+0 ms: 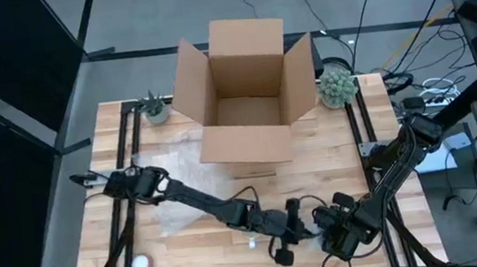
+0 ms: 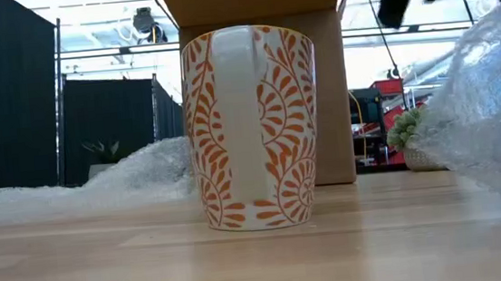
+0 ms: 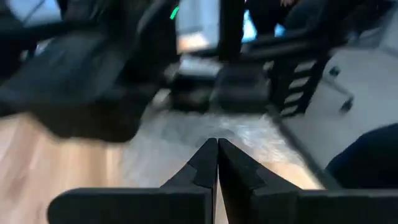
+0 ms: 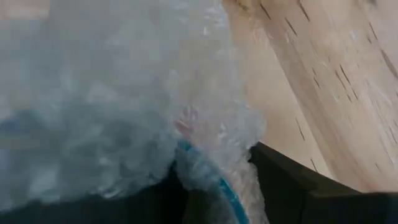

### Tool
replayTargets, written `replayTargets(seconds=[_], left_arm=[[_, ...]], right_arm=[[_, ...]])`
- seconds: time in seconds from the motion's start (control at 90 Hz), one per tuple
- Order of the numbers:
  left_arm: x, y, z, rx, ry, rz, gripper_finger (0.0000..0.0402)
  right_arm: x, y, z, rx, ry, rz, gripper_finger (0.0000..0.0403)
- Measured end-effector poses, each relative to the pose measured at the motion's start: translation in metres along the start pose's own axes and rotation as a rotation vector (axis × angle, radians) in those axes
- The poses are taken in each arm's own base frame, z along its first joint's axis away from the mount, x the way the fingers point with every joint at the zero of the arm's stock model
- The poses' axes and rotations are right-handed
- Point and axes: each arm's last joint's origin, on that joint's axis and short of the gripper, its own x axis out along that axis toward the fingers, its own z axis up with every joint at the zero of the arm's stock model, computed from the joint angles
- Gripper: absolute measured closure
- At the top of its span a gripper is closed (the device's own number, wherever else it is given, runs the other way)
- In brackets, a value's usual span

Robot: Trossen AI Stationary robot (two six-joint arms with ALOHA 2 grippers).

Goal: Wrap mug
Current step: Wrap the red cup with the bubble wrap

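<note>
I see the left gripper pressed closed near the table's near edge. My right gripper beside it clamps clear crinkled bubble wrap. The white mug with orange leaf pattern stands upright on the wooden table.

I can't read any text, label, brand, no. or sign in any view. The mug in the low view carries only an orange leaf pattern, no lettering. The cardboard box shows plain brown flaps from above, nothing printed that I can make out. Screens and gear beyond the table are too small or blurred for me to read.
</note>
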Motion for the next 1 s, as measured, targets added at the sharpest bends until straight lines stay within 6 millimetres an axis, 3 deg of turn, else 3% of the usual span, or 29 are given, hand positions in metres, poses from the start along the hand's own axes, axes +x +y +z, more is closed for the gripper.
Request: replayTargets(seconds=[0.311, 0.478, 0.867, 1.0], left_arm=[[0.037, 0.007, -0.025, 0.012, -0.053, -0.04, 0.0402], [0.041, 0.007, -0.03, -0.013, 0.009, -0.045, 0.0402], [0.041, 0.006, -0.036, -0.015, 0.048, -0.047, 0.0402], [0.044, 0.006, -0.053, -0.017, 0.121, -0.044, 0.0402]], right_arm=[[0.001, 0.001, 0.001, 0.0, -0.007, 0.007, 0.0259], [-0.004, 0.001, 0.002, 0.007, 0.024, 0.023, 0.0259], [-0.09, -0.006, 0.01, 0.019, 0.032, 0.227, 0.0259], [-0.096, -0.01, 0.012, 0.058, -0.08, 0.225, 0.0259]])
